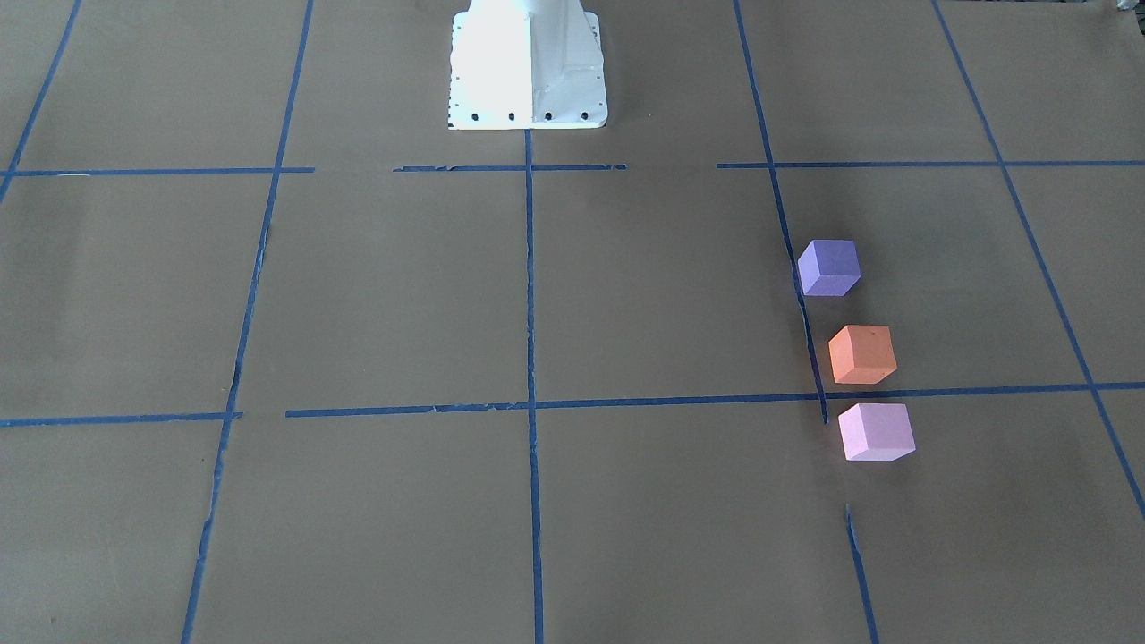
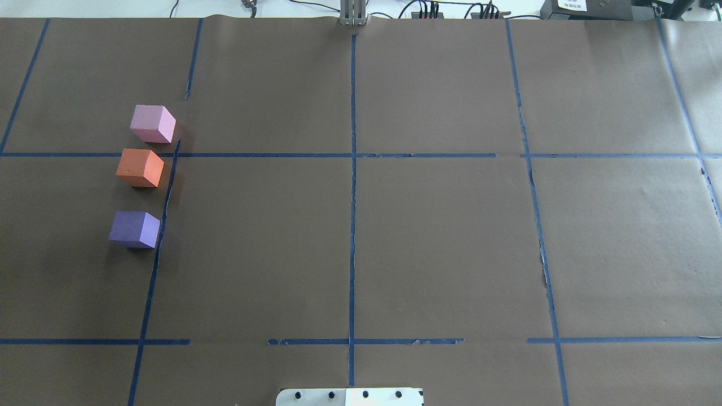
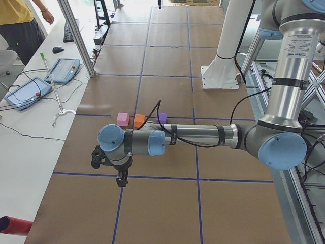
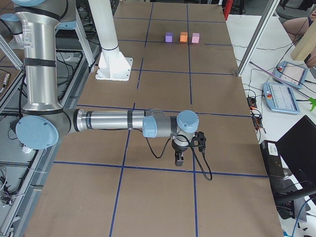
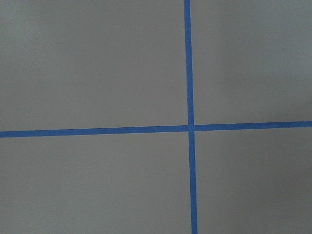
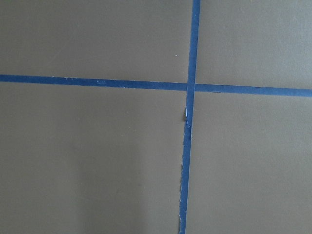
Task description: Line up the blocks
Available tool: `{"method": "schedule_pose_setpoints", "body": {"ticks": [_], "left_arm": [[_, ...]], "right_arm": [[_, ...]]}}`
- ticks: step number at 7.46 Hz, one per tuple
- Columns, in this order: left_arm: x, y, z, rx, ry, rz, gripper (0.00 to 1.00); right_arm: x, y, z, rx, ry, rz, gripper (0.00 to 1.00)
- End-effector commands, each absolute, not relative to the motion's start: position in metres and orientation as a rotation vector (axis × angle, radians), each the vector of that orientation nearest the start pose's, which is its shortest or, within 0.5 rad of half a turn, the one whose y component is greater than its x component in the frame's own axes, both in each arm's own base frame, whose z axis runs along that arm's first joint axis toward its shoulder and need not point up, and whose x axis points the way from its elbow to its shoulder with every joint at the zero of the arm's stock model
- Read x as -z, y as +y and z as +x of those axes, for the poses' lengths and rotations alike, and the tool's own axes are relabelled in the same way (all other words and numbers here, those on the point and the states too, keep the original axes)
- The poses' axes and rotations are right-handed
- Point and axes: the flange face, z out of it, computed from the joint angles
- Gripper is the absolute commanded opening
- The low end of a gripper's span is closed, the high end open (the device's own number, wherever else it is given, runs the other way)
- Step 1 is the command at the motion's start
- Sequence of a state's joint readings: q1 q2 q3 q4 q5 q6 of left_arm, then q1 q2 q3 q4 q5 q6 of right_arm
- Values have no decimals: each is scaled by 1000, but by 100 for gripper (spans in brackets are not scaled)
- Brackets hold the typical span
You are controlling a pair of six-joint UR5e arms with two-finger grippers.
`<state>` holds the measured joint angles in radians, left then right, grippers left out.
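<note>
Purple block (image 2: pixel 134 229), orange block (image 2: pixel 140 168) and pink block (image 2: pixel 152 124) stand apart in a row beside a tape line (image 2: pixel 163 208) on the counter (image 2: pixel 440 237), so the task looks finished. The left arm (image 3: pixel 193 136) and right arm (image 4: pixel 113 121) hang clear of them, and I cannot tell whether their jaws are wide or narrow.

The left gripper (image 3: pixel 121 179) and the right gripper (image 4: pixel 178 160) show only in the side views, too small to tell how their jaws stand. The white base (image 1: pixel 528 67) is cut off by the picture's top edge. A person (image 3: pixel 20 23) is cropped at a corner, head out of view.
</note>
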<state>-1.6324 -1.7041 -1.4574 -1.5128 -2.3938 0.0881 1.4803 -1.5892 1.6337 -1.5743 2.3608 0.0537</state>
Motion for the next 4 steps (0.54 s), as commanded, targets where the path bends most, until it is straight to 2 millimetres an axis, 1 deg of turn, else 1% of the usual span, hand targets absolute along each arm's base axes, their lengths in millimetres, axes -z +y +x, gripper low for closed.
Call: {"method": "schedule_pose_setpoints", "body": {"ticks": [1, 4], "left_arm": [[-646, -542, -96, 10, 824, -14, 100], [-641, -544, -95, 6, 825, -7, 100]], "right_arm": [[-636, -490, 18, 51, -791, -18, 100], [-636, -490, 18, 51, -791, -18, 100]]}}
